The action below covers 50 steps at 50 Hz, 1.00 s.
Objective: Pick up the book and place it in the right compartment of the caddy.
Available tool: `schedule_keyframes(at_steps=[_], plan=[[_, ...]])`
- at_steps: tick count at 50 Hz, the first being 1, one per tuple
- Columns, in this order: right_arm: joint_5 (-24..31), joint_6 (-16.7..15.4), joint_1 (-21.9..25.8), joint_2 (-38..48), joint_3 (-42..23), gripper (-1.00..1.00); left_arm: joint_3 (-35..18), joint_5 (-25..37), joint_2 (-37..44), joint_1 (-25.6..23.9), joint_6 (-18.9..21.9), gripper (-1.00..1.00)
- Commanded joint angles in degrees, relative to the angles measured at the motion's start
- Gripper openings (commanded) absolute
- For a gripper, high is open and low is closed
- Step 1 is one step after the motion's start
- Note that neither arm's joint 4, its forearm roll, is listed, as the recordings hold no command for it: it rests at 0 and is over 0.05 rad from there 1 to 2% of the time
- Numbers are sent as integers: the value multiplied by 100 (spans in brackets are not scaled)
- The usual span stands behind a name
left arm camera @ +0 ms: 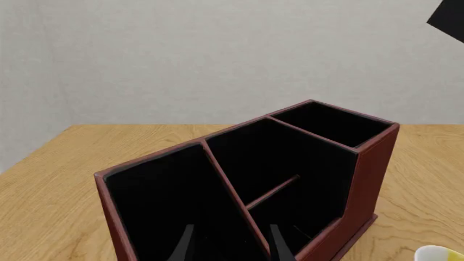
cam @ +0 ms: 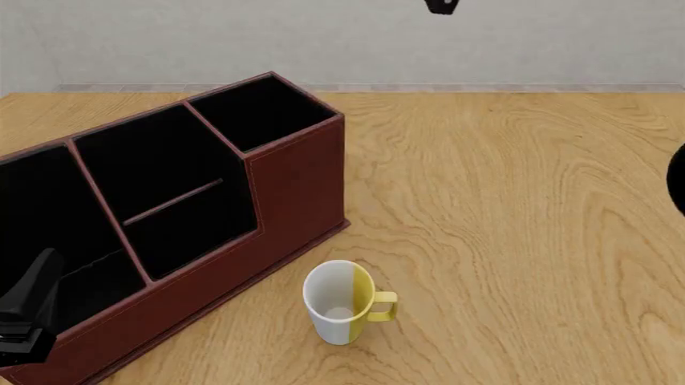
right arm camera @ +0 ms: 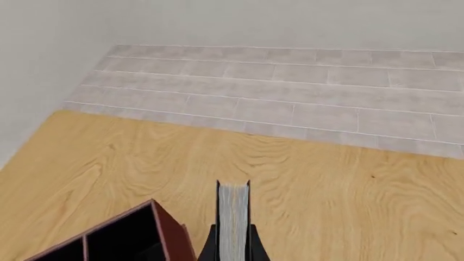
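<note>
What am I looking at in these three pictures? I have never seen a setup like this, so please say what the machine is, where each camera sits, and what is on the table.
These are simulator renders of two robot arms with grippers working at a wooden table. The front view looks down from a fixed camera on the arms' side. It shows a reddish-brown caddy with three black sections and a white-and-yellow mug standing beside its front.

The other two pictures come from cameras mounted just behind each gripper. The left wrist view looks into the caddy, with the left gripper open over it. The right wrist view shows the right gripper shut on the book, held upright with its pale page edge facing the camera, just beside the caddy's narrow right compartment. The book is not yet in it.
</note>
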<state>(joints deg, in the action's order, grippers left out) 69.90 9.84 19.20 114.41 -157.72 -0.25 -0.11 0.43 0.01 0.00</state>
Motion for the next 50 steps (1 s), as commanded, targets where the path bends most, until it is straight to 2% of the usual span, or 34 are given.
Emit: schedule_keyframes(at_steps=[1, 11, 27, 41, 50], plan=[[-10, 183, 393, 143, -135, -100, 0, 0, 0, -1, 0, 100], [-11, 88, 808, 113, -164, -100, 0, 0, 0, 0, 1, 100], [-10, -78, 1181, 213, -163, -100, 0, 0, 0, 0, 1, 100], [-11, -492, 1464, 603, -201, -100, 0, 0, 0, 1, 0, 100], [-28, -623, 1591, 827, -314, -100, 0, 0, 0, 0, 1, 100]])
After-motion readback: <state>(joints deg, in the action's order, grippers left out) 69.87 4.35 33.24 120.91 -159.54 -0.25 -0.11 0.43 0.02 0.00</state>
